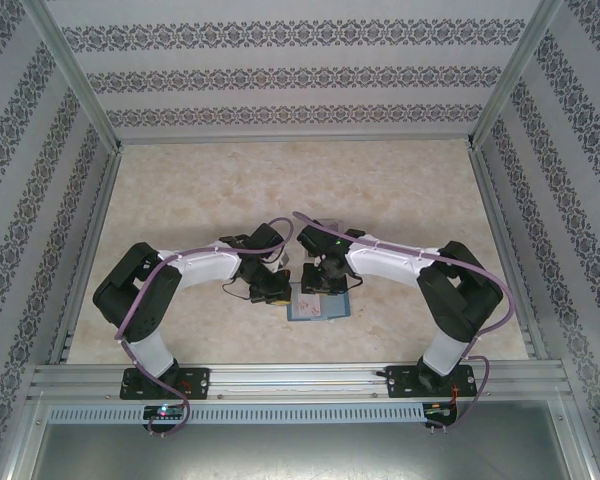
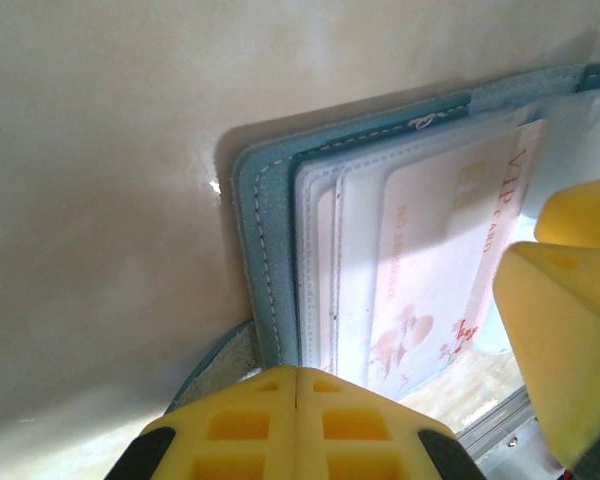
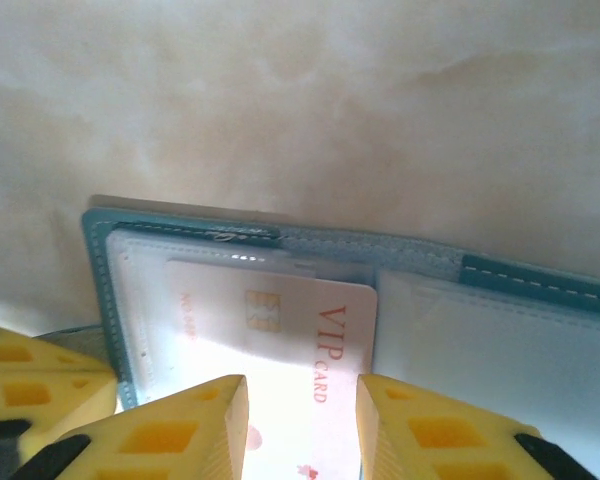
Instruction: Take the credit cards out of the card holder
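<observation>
— How are your arms set?

— Both are bent with elbows out and wrists turned inward, meeting low over the near middle of the table [image 1: 230,190]. My left gripper [image 2: 297,385] is closed, pads flush together, at the left edge of the card holder [image 1: 320,310]. Whether it pins the cover I cannot tell. My right gripper [image 3: 301,385] comes in from the other side, fingers a narrow way apart.

— Holding anything?

— Not that I can see. A credit card [image 3: 280,300] shows in the gap, pale pink, printed "VIP CARD", sitting in a clear sleeve [image 3: 140,300] of the holder. Whether my fingertips touch it I cannot tell.

— And the holder itself?

— It lies open and flat on the table, with a stitched teal border, between the two grippers.

— The room?

— The tabletop is pale and marbled. The walls [image 1: 300,60] are papered in patterned bands. An aluminium rail [image 1: 300,375] runs along the near edge, where my arm bases are bolted.
</observation>
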You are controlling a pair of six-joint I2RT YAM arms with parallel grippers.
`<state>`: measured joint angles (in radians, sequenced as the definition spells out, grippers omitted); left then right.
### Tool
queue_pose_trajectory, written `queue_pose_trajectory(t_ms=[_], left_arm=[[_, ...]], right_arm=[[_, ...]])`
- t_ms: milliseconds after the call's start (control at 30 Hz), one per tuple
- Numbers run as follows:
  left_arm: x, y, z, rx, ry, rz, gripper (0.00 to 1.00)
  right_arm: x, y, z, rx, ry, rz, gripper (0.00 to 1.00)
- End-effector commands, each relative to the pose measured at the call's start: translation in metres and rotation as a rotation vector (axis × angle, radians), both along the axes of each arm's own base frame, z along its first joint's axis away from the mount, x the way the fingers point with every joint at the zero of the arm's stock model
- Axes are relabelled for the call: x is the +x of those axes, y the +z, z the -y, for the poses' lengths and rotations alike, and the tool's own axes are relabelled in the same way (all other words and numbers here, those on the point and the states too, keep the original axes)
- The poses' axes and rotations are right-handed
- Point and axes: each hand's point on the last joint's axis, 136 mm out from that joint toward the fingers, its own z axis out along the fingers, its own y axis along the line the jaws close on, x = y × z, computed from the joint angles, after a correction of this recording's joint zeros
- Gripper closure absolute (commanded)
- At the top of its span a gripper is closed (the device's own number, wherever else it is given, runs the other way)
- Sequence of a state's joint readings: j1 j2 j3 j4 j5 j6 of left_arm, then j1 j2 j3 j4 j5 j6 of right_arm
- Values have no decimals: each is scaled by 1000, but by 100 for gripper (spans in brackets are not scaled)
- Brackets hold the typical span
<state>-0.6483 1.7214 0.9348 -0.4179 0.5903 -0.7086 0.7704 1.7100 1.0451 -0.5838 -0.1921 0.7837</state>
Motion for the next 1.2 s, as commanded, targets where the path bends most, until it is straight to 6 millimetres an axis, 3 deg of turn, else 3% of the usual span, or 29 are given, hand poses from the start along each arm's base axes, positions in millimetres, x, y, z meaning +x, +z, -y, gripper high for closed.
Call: queue_pose_trajectory(t_ms=[0, 167, 467, 900, 1167], left_arm=[[4, 16, 6, -8, -14, 34, 100], [6, 23, 15, -43, -24, 45, 100], [-1, 11, 25, -50, -47, 11, 100], [-7, -3, 23, -12, -60, -17, 100], [0, 9, 28, -31, -59, 13, 100]], right_arm=[[-2, 9, -5, 47, -10, 4, 64], [-5, 1, -14, 120, -29, -35, 66], [-12, -22, -1, 58, -48, -69, 66], [-7, -7, 11, 14, -46, -12, 54], [-7, 4, 20, 17, -65, 13, 54]])
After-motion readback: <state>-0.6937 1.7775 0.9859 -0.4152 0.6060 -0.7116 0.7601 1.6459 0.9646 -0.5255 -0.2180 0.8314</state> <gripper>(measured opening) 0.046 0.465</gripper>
